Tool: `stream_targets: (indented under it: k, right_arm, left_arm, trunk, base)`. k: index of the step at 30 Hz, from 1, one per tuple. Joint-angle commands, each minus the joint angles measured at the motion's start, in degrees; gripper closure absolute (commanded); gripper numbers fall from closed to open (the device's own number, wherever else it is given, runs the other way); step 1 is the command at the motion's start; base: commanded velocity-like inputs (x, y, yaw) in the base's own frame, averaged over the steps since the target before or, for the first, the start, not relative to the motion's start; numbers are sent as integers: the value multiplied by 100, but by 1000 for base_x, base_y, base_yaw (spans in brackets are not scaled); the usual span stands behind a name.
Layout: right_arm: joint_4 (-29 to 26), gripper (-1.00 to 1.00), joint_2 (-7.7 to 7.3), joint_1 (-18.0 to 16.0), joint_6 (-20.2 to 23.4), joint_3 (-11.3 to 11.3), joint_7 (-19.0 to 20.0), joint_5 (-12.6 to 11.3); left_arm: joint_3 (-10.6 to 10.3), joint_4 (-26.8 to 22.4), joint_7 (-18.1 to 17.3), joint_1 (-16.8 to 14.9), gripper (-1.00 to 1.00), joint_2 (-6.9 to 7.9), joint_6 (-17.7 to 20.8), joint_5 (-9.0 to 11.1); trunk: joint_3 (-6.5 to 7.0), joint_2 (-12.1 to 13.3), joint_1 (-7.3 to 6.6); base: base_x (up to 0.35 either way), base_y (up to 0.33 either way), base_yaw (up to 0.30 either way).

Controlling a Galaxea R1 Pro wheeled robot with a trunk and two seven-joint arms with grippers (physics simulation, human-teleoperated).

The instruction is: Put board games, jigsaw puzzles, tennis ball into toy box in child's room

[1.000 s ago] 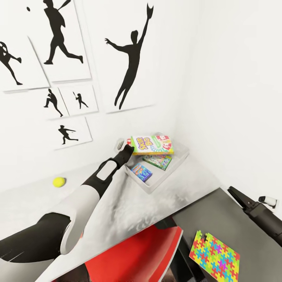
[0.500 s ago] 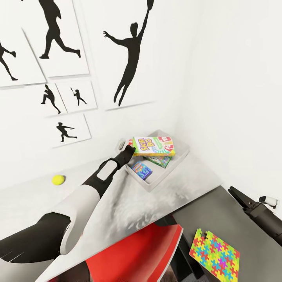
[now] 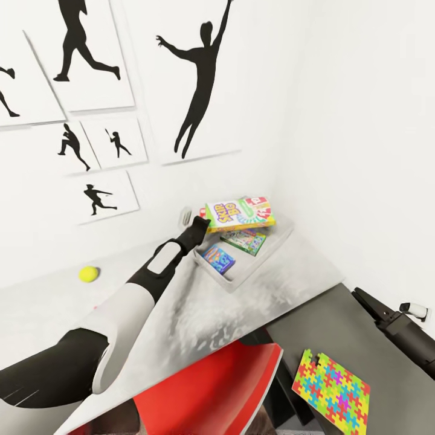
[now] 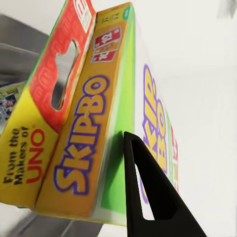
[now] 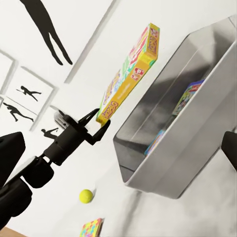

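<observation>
The left gripper (image 3: 201, 225) is clamping one short end of a yellow and green board game (image 3: 240, 214) reading "SKIP-BO" and "From the Makers of UNO", holding it above the toy box (image 3: 275, 243) on the bench (image 3: 199, 308), its long axis running away from the gripper, face tilted. The right gripper (image 3: 362, 300) is hanging beside the bench; whether it is wide or narrow I cannot tell.

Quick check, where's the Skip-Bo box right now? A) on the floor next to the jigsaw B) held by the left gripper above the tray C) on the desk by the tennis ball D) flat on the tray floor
B: the left gripper grips one end of the Skip-Bo box, which hangs tilted over the grey tray, clear of the two boxes lying inside it.
</observation>
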Motion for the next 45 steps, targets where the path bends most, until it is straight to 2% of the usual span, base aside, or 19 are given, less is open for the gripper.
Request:
stream_targets:
  k: [1,4,8,12,18,21,22,23,24,25,26,27,30,32,39,41,45]
  right_arm:
    - [-1,-100,-1,-4,34,-5,8,-14]
    - [4,-100,-1,-4,34,-6,8,-14]
    - [4,-100,-1,-4,34,-3,8,-14]
    - [1,-100,-1,-4,28,2,7,-14]
    - [4,-100,-1,-4,26,0,9,-14]
    - [2,-100,-1,-4,25,-2,8,-14]
    - [4,-100,-1,-4,25,1,9,-14]
    - [5,-100,-1,-4,25,1,9,-14]
    - [6,-100,-1,-4,25,-1,9,-14]
    - [6,-100,-1,-4,25,-2,9,-14]
    - [7,-100,-1,-4,25,-3,9,-14]
    - [8,-100,-1,-4,25,-4,10,-14]
    - [8,-100,-1,-4,25,-5,10,-14]
    - [8,-100,-1,-4,25,-6,10,-14]
    - [8,-100,-1,-4,25,-6,13,-14]
    - [8,-100,-1,-4,25,-6,14,-14]
    - [8,-100,-1,-4,25,-3,18,-14]
  left_arm:
    - [-14,0,13,-6,100,0,10,87]
    - [-44,-19,181,-8,100,0,-4,237]
    - [-53,-25,417,-12,100,0,-110,287]
    - [-55,-33,894,-13,100,0,-432,312]
    - [-62,-169,1058,-14,100,0,-488,334]
    - [-292,-276,1077,-14,100,0,-482,356]
    - [-457,-344,1079,-14,100,0,-486,460]
    - [-514,-369,1080,-14,100,0,-489,523]
    - [-655,-420,1080,-14,100,0,-498,712]
    - [-732,-442,1081,-14,100,0,-502,814]
    - [-980,-488,1083,-14,100,0,-517,1128]
    - [-1123,-506,1084,-14,100,0,-532,1306]
    - [-1332,-527,1088,-14,100,0,-652,1551]
    - [-1396,-533,1090,-14,100,0,-753,1623]
    - [-1441,-537,1148,-14,100,0,-957,1675]
    - [-1446,-547,1311,-14,100,0,-1143,1677]
    - [-1453,-586,1459,-14,100,0,-1231,1677]
  trunk:
    - [-19,-11,3]
    - [-47,-11,3]
    - [-85,-11,3]
    - [-122,-11,3]
    - [-179,-11,3]
    - [-207,-11,3]
    - [-216,-11,3]
    - [-226,-11,3]
    - [-235,-11,3]
    - [-244,-11,3]
    - [-254,-11,3]
    - [-263,-11,3]
    - [-291,-11,3]
    - [-310,-11,3]
    - [-376,-11,3]
    - [-394,-11,3]
    - [-432,-11,3]
  base:
    - [0,0,0]
    - [0,0,0]
    - [0,0,0]
    - [0,0,0]
    - [0,0,0]
    - [0,0,0]
    - [0,0,0]
    - [0,0,0]
    - [0,0,0]
    - [0,0,0]
    - [0,0,0]
    - [0,0,0]
    - [0,0,0]
    - [0,0,0]
    - [0,0,0]
    - [0,0,0]
    - [0,0,0]
